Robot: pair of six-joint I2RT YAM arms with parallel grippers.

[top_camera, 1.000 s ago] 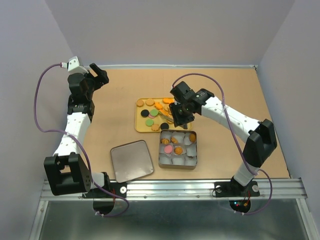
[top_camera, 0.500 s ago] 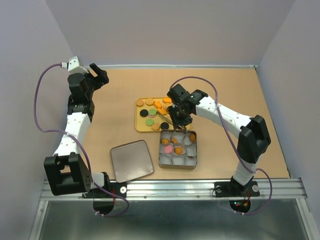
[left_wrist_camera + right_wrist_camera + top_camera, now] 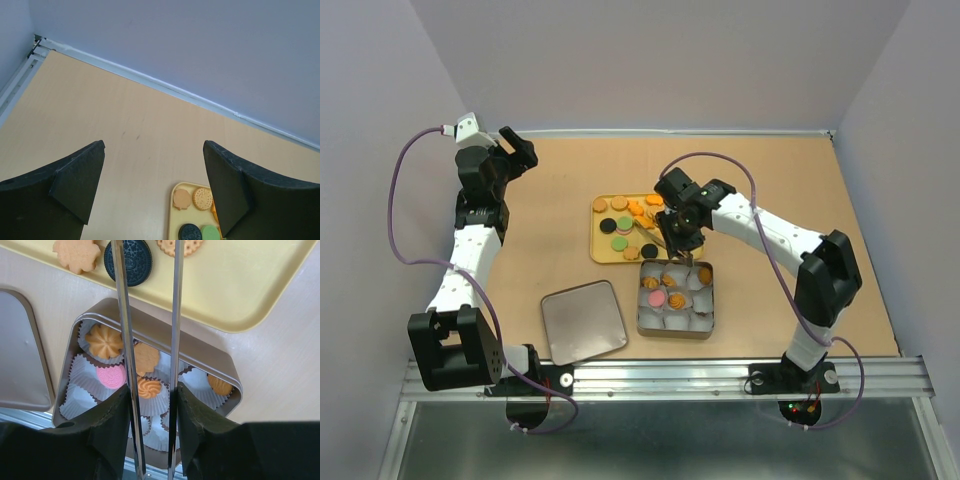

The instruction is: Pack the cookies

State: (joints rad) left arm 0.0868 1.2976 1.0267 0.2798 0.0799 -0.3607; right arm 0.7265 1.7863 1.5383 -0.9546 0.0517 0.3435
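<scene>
Judging by the silver metal tin (image 3: pixel 200 347) beneath the jaws of the right gripper (image 3: pixel 151 395), partly hidden, packing was perhaps half done: cookies (image 3: pixel 104 340) filled some white paper cups (image 3: pixel 85 372), and more lay on the yellow tray (image 3: pixel 250 285) beyond. Those jaws clamped long steel tongs (image 3: pixel 123 315); the left gripper (image 3: pixel 154 165) had its own apart.

L arm (image 3: pixel 470 250) stands tall on its side, elbow high, wrist bent fwd. L gripper (image 3: pixel 152 185) hangs in the air w/ jaws wide apart, nothing between its fingers (image 3: pixel 75 182). R arm (image 3: pixel 770 232) reaches fwd & inward, upper link raised, forearm sloping down, wrist tipped so R gripper (image 3: pixel 682 235) points downward. Its fingers (image 3: pixel 117 415) are closed onto the two legs of the metal tongs (image 3: pixel 175 315), one pad outside each leg; legs sit a bit apart.
</scene>
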